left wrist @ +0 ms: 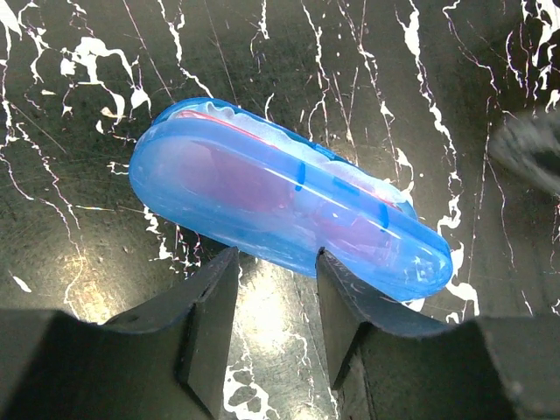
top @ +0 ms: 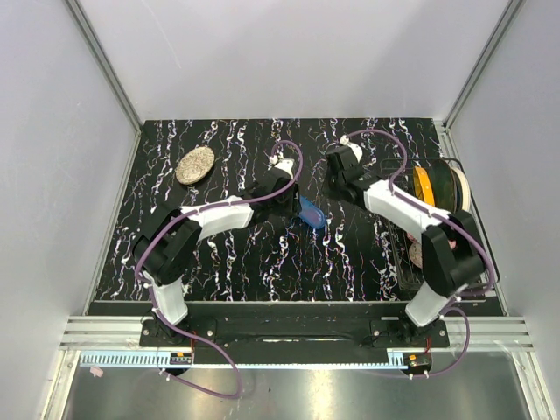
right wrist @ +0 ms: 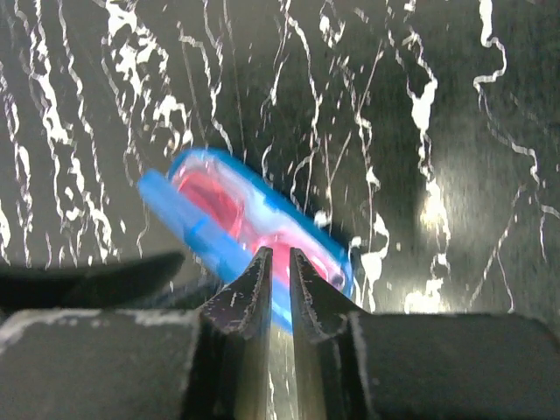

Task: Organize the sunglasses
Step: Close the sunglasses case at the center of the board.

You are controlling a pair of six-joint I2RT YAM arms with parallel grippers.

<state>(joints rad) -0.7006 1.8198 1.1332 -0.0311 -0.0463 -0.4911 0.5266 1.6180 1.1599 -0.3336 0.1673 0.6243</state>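
Evidently nearly done: thin red-framed pink sunglasses [left wrist: 229,175] lie inside the translucent blue oval case [left wrist: 411,262]; left gripper [left wrist: 276,255] gapes empty, right gripper [right wrist: 279,254] pinched, empty. Next, press it fully shut.

No text, brand, number or sign is showing clearly enough to be read in any of the three views. In the top view, a small black box [top: 181,356] on the near metal rail [top: 289,346], under the left arm's base, is carrying tiny orange marks. A similar small black box [top: 425,361] under the right arm's base is carrying a red mark. Both are appearing too small to read.
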